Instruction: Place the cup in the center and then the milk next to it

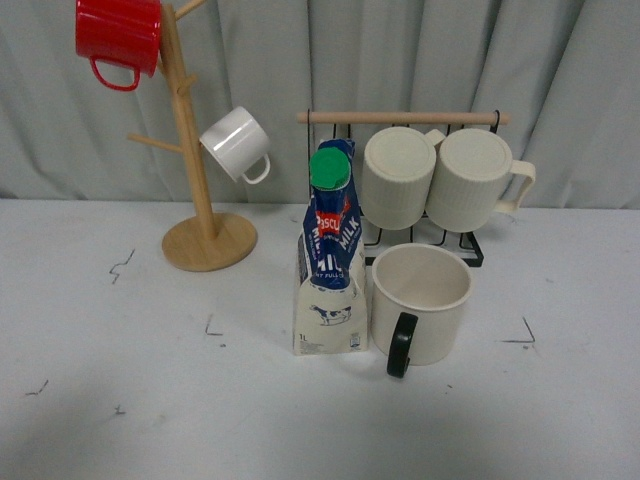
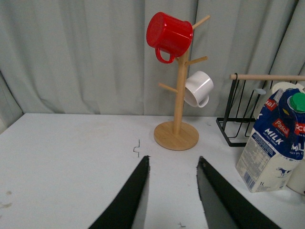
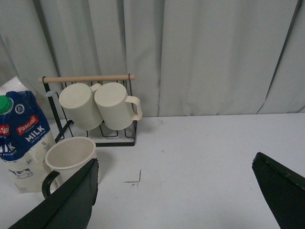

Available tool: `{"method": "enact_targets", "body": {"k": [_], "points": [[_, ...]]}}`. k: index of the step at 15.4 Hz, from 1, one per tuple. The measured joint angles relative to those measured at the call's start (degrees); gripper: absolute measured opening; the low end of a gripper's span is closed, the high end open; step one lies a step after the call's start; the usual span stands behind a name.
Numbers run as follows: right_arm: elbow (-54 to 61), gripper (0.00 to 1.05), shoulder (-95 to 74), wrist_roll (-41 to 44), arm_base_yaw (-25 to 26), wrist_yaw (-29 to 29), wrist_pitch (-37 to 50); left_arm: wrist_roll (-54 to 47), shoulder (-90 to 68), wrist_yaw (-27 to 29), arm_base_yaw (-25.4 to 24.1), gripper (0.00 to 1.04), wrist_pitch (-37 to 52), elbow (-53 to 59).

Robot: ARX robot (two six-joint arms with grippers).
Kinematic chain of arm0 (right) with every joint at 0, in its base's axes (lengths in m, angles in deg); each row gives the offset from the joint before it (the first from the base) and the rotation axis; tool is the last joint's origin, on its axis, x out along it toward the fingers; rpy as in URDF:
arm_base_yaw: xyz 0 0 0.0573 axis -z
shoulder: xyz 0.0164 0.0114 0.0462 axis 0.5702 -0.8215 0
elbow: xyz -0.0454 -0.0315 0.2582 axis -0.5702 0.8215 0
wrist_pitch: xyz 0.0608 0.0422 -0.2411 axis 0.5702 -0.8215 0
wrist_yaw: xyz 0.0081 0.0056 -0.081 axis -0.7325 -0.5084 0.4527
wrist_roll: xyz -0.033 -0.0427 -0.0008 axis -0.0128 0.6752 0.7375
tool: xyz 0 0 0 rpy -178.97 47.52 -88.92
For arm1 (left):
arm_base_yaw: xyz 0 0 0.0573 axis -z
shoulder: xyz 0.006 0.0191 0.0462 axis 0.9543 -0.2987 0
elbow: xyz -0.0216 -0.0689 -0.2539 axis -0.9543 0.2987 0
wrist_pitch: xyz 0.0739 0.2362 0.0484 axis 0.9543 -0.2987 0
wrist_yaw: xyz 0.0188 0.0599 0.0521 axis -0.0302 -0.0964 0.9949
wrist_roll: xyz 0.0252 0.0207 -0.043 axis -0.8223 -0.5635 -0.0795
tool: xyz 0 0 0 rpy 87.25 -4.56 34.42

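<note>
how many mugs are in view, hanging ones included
5. A red mug and a small white mug hang on the wooden tree. Two ribbed cream mugs hang on the black rack. The cup stands on the table beside the milk. None appears hidden.

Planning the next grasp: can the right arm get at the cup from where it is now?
Probably yes. The right gripper is open, and the cup stands upright on bare table ahead of it. The milk crowds its far side, the rack its back.
</note>
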Motion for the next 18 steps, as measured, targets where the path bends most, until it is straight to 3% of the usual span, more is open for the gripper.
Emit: {"method": "enact_targets", "body": {"k": [5, 18], "points": [[0.0, 0.98, 0.0, 0.0, 0.0, 0.0, 0.0, -0.1, 0.0, 0.0, 0.0, 1.0, 0.0, 0.0], [0.0, 0.98, 0.0, 0.0, 0.0, 0.0, 0.0, 0.0, 0.0, 0.0, 0.0, 0.98, 0.0, 0.0]]}}
